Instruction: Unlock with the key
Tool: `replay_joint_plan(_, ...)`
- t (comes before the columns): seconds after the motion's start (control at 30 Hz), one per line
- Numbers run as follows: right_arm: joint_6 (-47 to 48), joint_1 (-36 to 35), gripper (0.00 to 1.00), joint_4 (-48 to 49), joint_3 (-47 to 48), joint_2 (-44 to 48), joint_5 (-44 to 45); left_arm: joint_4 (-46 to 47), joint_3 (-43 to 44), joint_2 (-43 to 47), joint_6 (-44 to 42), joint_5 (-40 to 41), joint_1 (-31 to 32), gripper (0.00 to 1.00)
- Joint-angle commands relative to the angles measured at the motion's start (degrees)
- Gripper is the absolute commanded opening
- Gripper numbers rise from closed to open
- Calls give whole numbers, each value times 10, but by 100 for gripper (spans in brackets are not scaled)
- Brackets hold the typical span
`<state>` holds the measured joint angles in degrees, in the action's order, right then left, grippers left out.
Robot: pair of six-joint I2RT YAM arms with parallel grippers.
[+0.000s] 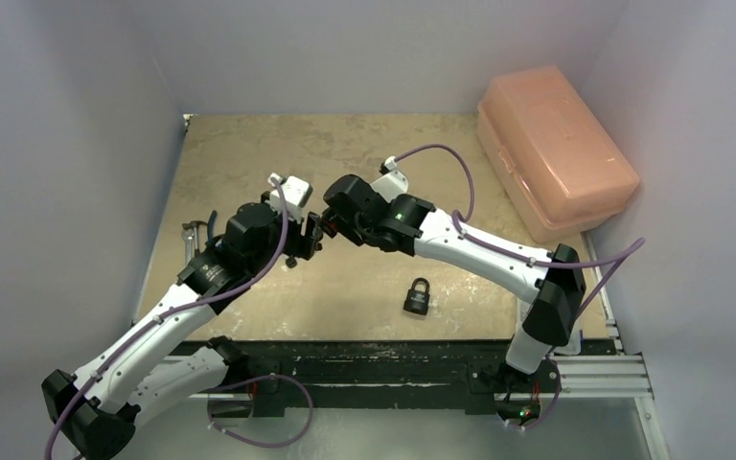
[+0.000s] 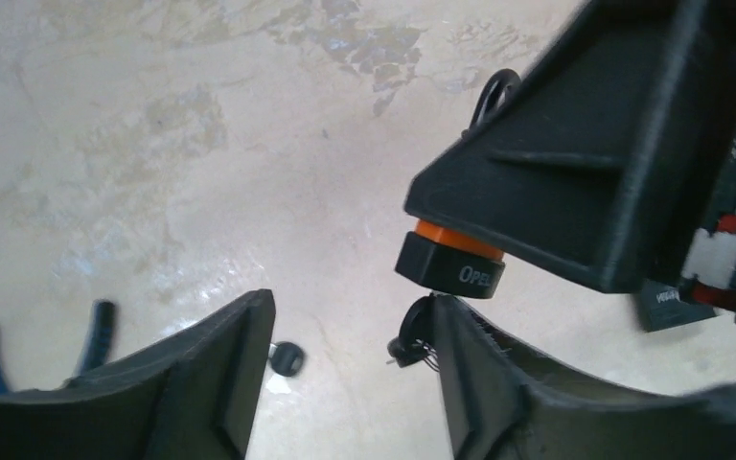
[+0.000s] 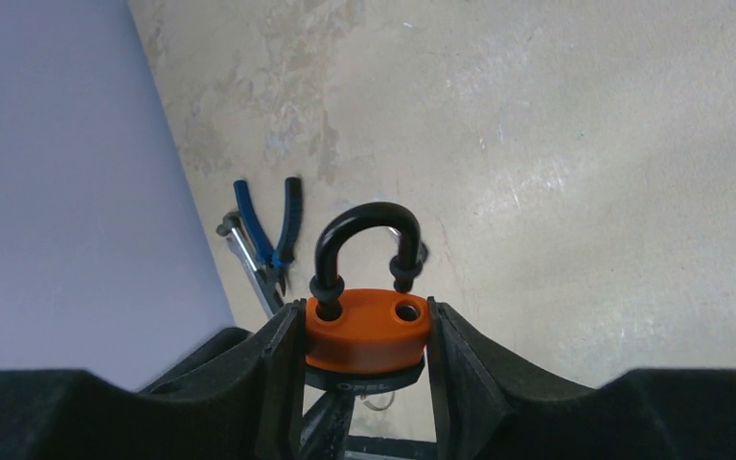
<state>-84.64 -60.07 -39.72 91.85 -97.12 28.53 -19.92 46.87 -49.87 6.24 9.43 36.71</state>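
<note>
My right gripper (image 3: 369, 331) is shut on an orange padlock (image 3: 369, 331) with a black base marked OPEL. The lock's black shackle (image 3: 364, 235) is up, with one leg lifted out of its hole. In the left wrist view the padlock (image 2: 452, 261) hangs below the right gripper's fingers. A black-headed key (image 2: 410, 335) with a wire ring sits right under the lock's base, against the inner face of my left gripper's right-hand finger. My left gripper (image 2: 350, 321) is open, its fingers wide apart, just under the lock. The two grippers meet mid-table in the top view (image 1: 314, 230).
A second small black key head (image 2: 287, 357) lies on the table by my left finger. A black padlock (image 1: 418, 295) lies near the front edge. Blue-handled pliers (image 3: 270, 222) and a metal tool lie at the left wall. A peach plastic box (image 1: 556, 149) stands at the back right.
</note>
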Motion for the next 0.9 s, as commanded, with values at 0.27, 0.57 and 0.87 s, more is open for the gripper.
replay_joint_plan(0.27, 30, -23, 0, 52, -72, 96, -14, 88, 16, 52, 50, -188, -91, 94)
replay_joint_plan(0.57, 47, -23, 0, 116, -145, 175, 7, 160, 0, 38, 98, -410, -161, 84)
replay_joint_plan(0.87, 54, -23, 0, 120, -159, 219, 54, 228, -21, 41, 108, -544, -161, 90)
